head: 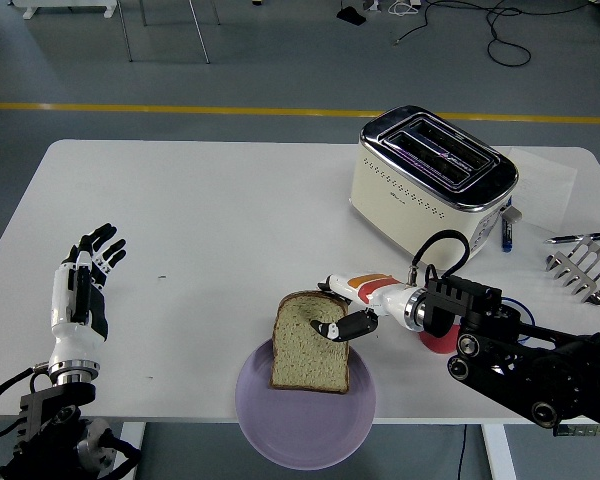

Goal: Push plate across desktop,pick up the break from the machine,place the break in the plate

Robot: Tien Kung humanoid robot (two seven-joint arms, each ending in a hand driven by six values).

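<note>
A slice of bread (308,345) lies tilted over the far rim of the purple plate (305,425), which sits at the table's near edge. My right hand (342,318) reaches in from the right and pinches the slice's right edge. Its dark thumb rests on top and the white fingers (352,284) run along the far corner. The cream and chrome toaster (435,178) stands behind, its slots empty. My left hand (85,280) is raised at the left side, fingers spread, holding nothing.
A red round object (438,343) sits under my right wrist. At the right edge are a metal toast rack (583,270), a pen (580,238) and a blue marker (507,232). A white sheet (545,175) lies to the right of the toaster.
</note>
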